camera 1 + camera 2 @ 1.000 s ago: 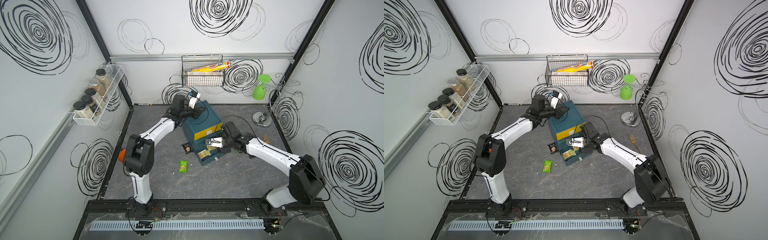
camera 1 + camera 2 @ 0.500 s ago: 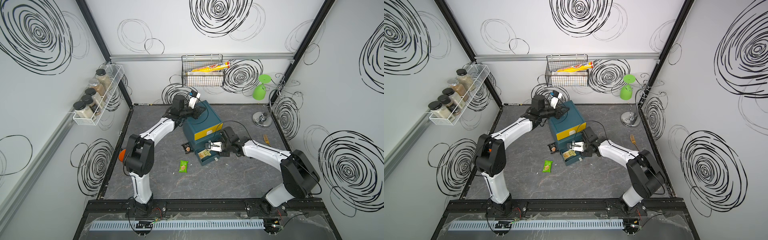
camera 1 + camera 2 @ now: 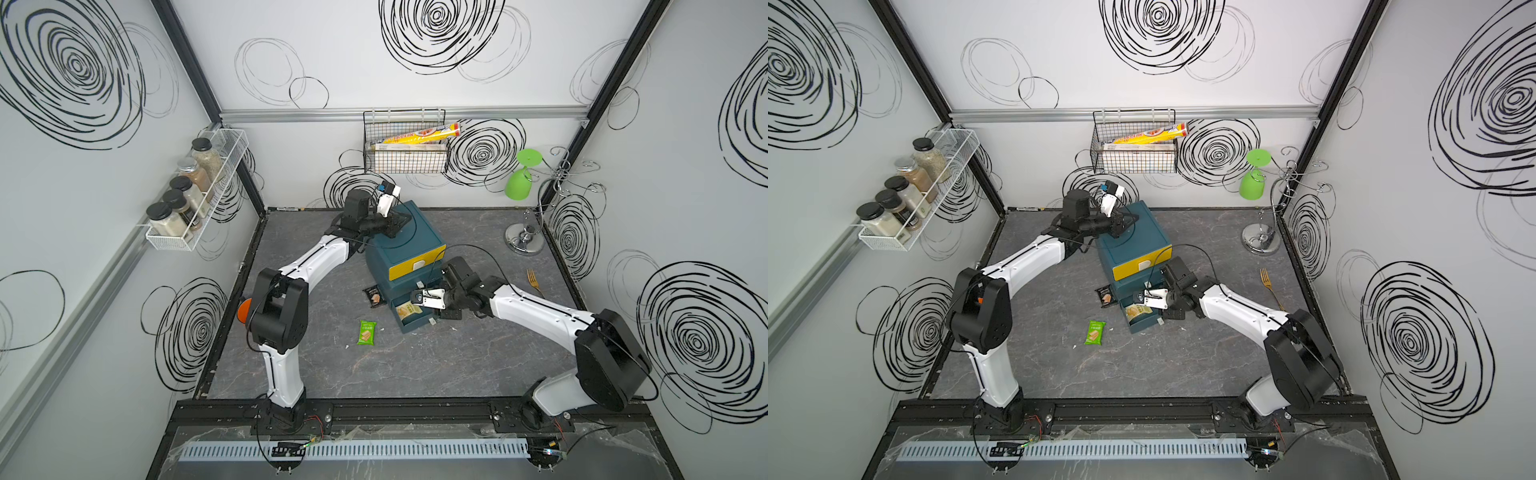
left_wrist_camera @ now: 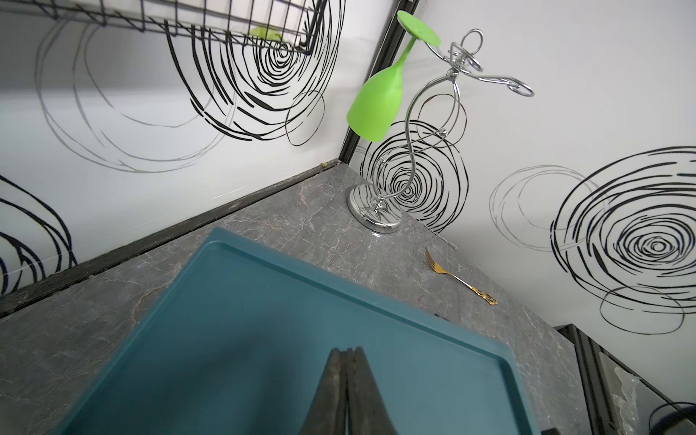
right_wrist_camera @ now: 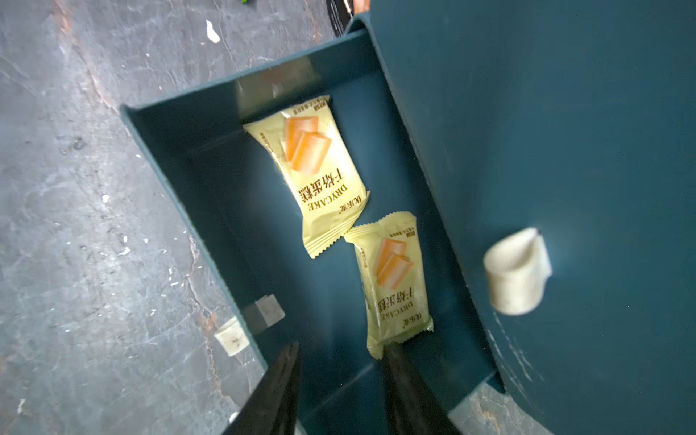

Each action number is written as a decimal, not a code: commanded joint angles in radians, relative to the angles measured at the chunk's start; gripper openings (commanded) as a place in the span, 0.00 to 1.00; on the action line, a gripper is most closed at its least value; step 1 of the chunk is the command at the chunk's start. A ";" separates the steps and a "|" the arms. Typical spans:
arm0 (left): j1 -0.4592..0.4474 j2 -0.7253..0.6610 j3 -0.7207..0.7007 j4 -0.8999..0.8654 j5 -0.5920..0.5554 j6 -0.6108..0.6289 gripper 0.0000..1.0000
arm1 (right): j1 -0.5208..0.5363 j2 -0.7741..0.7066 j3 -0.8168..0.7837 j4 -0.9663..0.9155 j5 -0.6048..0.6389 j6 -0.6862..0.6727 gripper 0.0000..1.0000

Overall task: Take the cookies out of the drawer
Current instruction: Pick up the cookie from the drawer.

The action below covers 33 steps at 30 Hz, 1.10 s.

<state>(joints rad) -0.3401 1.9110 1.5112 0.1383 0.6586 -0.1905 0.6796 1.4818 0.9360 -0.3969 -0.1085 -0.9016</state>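
- Two cream packets [image 5: 307, 173] are seen lying flat in the open bottom drawer [image 5: 211, 233], touching at one corner.
- The right gripper [image 5: 341, 346] is held over that drawer with its jaws apart. One fingertip is overlapped with the end of the nearer packet [image 5: 393, 286], and nothing is clamped.
- One black packet [image 3: 374, 296] is laid on the table [image 3: 415, 374] just beside the cabinet [image 3: 415, 237]. One green packet [image 3: 366, 332] is laid on the table near the drawer's front.
- Four packets are counted in all.
- The yellow drawer [image 3: 415, 266] above is seen shut.
- The left gripper [image 4: 346, 354] is placed over the cabinet top, jaws together.
- Two long boxes, one of them yellow, are held in the wire basket [image 3: 407, 164].
- Five jars are stood in the wall rack [image 3: 191, 241].
- One green glass [image 3: 519, 183] is hung upside down on a chrome stand [image 3: 525, 241].
- One fork [image 3: 534, 282] is laid on the table nearby.
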 commanded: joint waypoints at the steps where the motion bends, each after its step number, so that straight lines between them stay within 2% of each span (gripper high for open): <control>1: 0.026 0.097 -0.060 -0.202 -0.018 -0.030 0.10 | 0.014 -0.006 -0.014 -0.148 -0.023 0.018 0.45; 6: 0.024 0.102 -0.056 -0.199 -0.009 -0.038 0.10 | 0.015 0.102 0.106 -0.192 0.034 -0.004 0.50; 10: 0.017 0.097 -0.061 -0.193 0.015 -0.047 0.10 | 0.015 0.178 0.155 -0.217 0.033 -0.014 0.54; 13: 0.015 0.078 -0.070 -0.165 0.042 -0.070 0.10 | 0.015 0.201 0.154 -0.198 0.049 -0.019 0.57; 16: 0.013 0.065 -0.073 -0.148 0.053 -0.083 0.10 | 0.015 0.202 0.146 -0.165 0.068 -0.035 0.65; 21: 0.012 0.075 -0.071 -0.153 0.059 -0.083 0.10 | 0.013 0.235 0.164 -0.156 0.114 -0.070 0.68; 33: 0.015 0.070 -0.067 -0.158 0.058 -0.081 0.10 | -0.002 0.394 0.239 -0.227 0.053 -0.055 0.72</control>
<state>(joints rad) -0.3313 1.9144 1.5055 0.1745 0.7074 -0.2356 0.6830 1.7878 1.1854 -0.5335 -0.0437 -0.9615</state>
